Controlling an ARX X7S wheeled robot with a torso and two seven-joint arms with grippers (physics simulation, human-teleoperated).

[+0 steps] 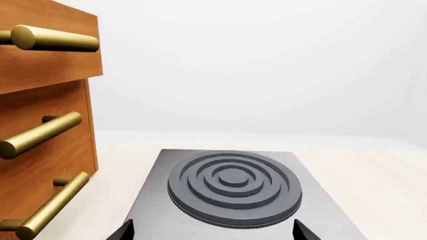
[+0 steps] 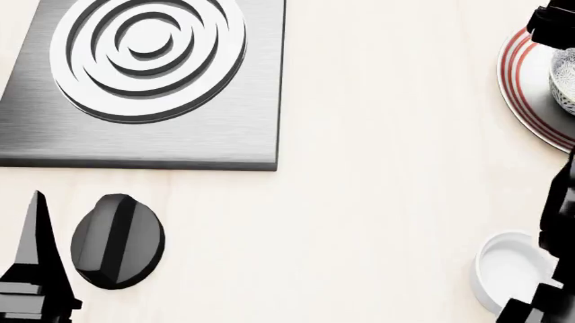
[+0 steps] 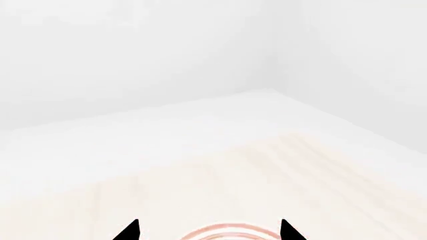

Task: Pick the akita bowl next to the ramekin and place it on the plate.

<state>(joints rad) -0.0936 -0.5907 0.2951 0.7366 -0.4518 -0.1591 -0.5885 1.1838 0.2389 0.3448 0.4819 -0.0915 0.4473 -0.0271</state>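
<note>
At the head view's right edge lies the plate [image 2: 526, 87], white with red rings. A sliver of the grey-patterned akita bowl [image 2: 565, 82] shows inside it, cut off by the frame. The white ramekin [image 2: 508, 268] stands nearer, partly behind my right arm [image 2: 559, 215]. In the right wrist view my right gripper [image 3: 210, 231] is open, with only the plate's red rim [image 3: 230, 232] showing between its tips. The left gripper [image 1: 213, 232] is open and holds nothing, hovering at the near edge of the hob.
A steel hob [image 2: 180, 128] with a ringed burner [image 2: 148, 54] fills the far left, and a black knob [image 2: 117, 241] sits in front of it. Wooden drawers [image 1: 47, 130] with brass handles stand beside the hob. A white wall runs behind the pale counter [image 2: 386, 202].
</note>
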